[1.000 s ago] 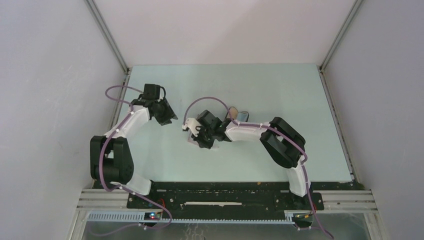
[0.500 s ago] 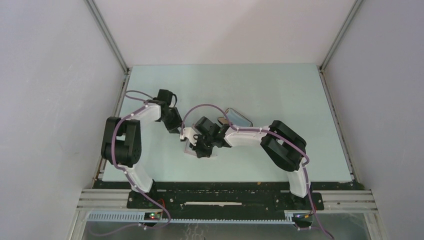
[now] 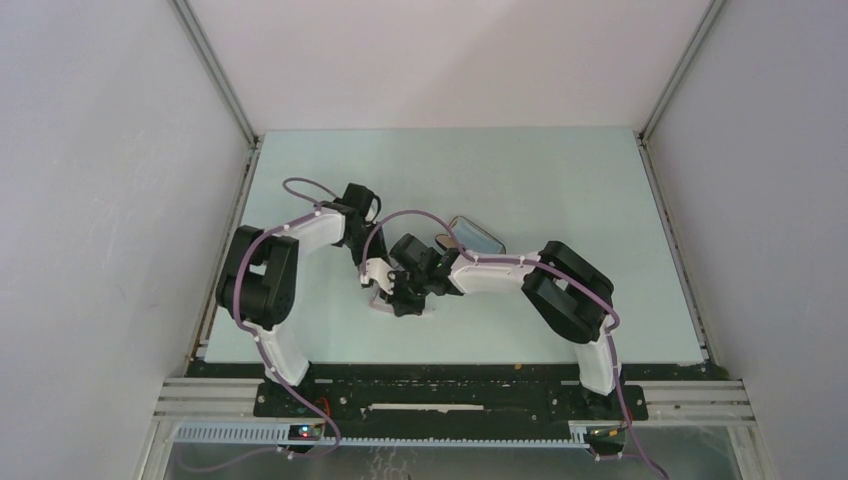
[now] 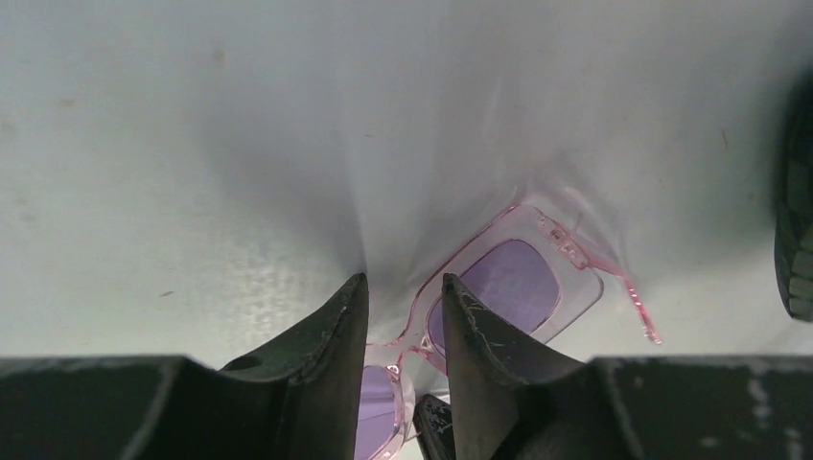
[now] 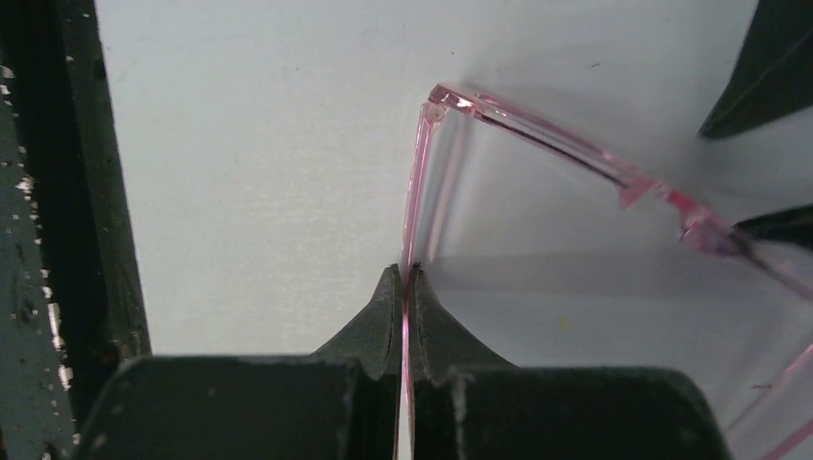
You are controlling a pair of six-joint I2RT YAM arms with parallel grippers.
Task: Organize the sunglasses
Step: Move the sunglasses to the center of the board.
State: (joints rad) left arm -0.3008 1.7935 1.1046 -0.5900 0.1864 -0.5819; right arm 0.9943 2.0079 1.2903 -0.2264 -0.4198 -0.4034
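The sunglasses (image 4: 518, 287) have a thin translucent pink frame and pale purple lenses, and lie on the table. In the top view they show as a pale patch (image 3: 378, 303) under the two grippers. My right gripper (image 5: 405, 273) is shut on one thin arm of the sunglasses (image 5: 418, 182), just behind the hinge. My left gripper (image 4: 405, 292) is open, with its fingertips (image 4: 345, 316) either side of the bridge, just above it. In the top view the left gripper (image 3: 368, 262) and right gripper (image 3: 390, 290) meet mid-table.
A black oblong case (image 3: 478, 237) with something blue-grey in it lies behind the right forearm. The case's dark edge (image 4: 796, 192) shows at the left wrist view's right edge. A dark strip (image 5: 58, 192) runs down the right wrist view's left side.
The left arm has swung right from the table's left side and brought its gripper down over the sunglasses. The right gripper has shifted slightly left and nearer, still shut on the arm.
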